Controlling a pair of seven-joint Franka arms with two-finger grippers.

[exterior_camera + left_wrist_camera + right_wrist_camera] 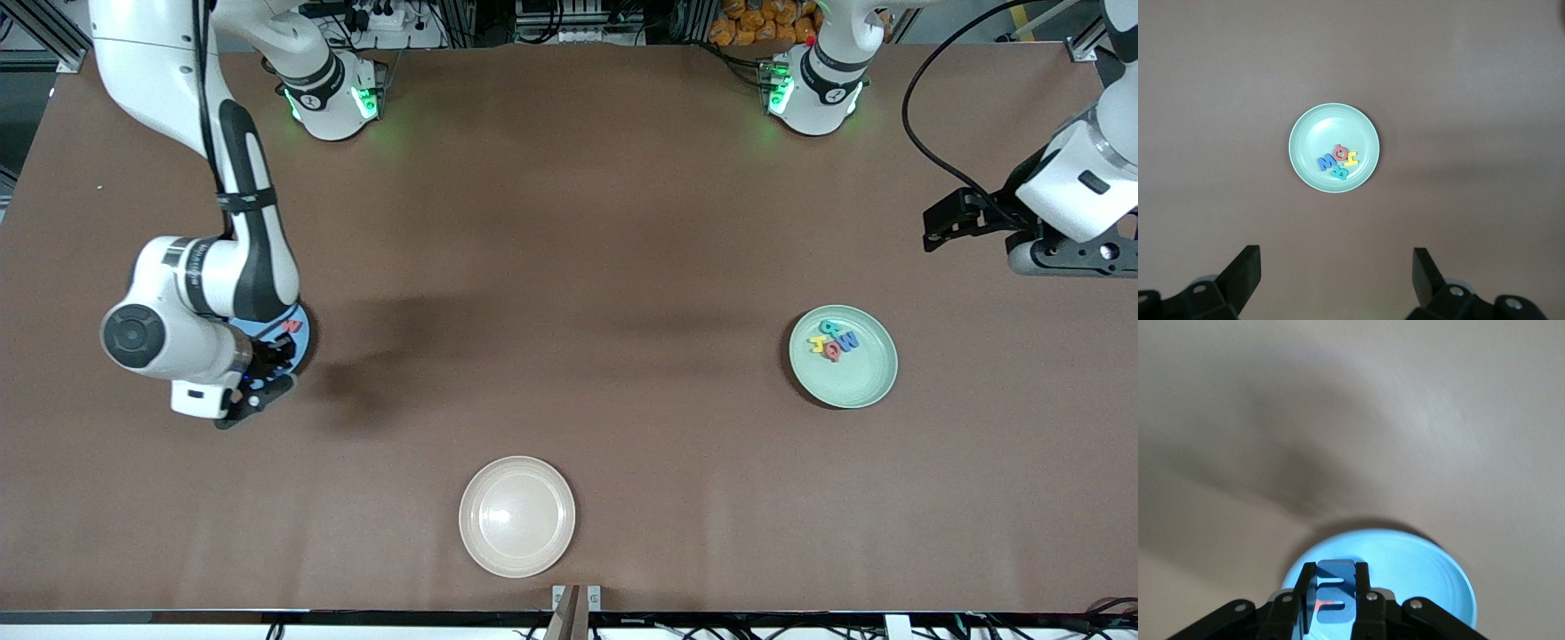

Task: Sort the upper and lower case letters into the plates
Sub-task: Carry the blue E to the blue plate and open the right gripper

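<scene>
Right claw [1335,587] over the blue plate [1431,570], pinching a flat blue letter [1333,595] between its fingers; a red letter [292,327] lies in that glossy plate. Left claw [1337,267] waits, spread wide, above the counter [569,222] near the mint plate [867,384] — four small letters [834,340] clustered inside, touching. Cream plate [517,516] — round, shallow — sits nearest the camera.
</scene>
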